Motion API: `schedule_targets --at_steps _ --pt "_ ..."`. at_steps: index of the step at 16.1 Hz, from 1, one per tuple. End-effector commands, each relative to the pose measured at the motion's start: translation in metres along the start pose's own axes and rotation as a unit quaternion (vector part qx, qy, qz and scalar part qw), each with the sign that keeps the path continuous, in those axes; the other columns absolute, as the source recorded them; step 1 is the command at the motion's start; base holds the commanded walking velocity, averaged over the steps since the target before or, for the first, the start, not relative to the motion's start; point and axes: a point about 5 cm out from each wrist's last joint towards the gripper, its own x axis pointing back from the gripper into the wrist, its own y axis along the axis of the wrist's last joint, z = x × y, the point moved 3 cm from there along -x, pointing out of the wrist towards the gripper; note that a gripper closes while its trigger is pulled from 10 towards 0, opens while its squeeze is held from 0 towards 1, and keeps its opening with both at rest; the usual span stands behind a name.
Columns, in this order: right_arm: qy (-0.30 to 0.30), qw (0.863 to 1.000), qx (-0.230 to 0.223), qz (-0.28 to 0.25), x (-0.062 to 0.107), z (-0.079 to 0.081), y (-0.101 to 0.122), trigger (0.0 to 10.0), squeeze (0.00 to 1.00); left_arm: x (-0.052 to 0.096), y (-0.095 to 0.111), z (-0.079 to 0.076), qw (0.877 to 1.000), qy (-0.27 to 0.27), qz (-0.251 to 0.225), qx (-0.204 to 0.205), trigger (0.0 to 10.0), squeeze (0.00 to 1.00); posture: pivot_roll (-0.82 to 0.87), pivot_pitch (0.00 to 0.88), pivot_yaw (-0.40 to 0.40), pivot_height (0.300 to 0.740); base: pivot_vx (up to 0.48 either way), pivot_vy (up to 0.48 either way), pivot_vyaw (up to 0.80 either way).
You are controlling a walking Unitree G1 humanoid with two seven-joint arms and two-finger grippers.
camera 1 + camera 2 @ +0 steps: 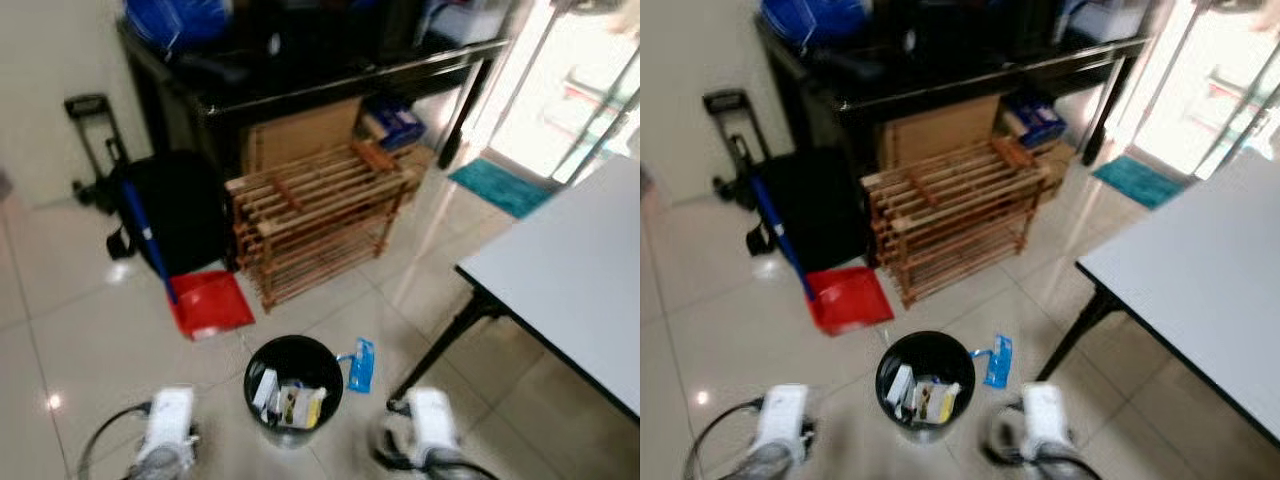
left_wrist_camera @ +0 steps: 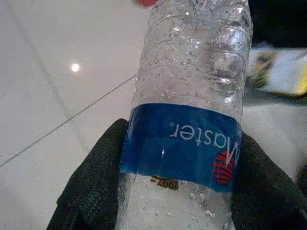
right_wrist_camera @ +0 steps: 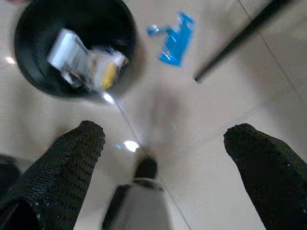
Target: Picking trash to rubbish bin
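A clear plastic bottle [image 2: 192, 96] with a blue label sits between the black fingers of my left gripper [image 2: 180, 184], which is shut on it low over the tiled floor. A black round rubbish bin [image 1: 296, 344] stands on the floor between my two arms and holds several pieces of paper and packaging. A blue wrapper [image 1: 361, 365] lies on the tiles just right of the bin. My right gripper [image 3: 165, 139] hangs open above the floor, with the bin [image 3: 91, 19] and the blue wrapper [image 3: 175, 38] ahead of it.
A red dustpan [image 1: 210, 303] with a blue handle lies left of a wooden slatted rack [image 1: 320, 215] under a black desk [image 1: 330, 75]. A white table [image 1: 570, 270] with black legs stands close on the right. A black bag [image 1: 175, 205] rests by the wall.
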Motion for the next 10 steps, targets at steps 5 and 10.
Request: schedule_targets --at_steps 5,10 --pt "-0.024 1.000 -0.009 0.001 0.0020 -0.0188 -0.0012 10.0 0.00 -0.0002 0.0054 -0.0112 1.000 -0.010 -0.005 0.006 10.0 0.00 0.03 0.068 -0.052 0.740 0.316 0.000 0.00" --pt "-0.023 1.000 -0.012 0.002 0.0019 -0.0187 -0.0010 10.0 0.00 -0.0003 0.0061 -0.0114 1.000 -0.009 -0.004 0.009 10.0 0.00 0.03 0.072 -0.051 0.740 0.316 0.000 0.00"
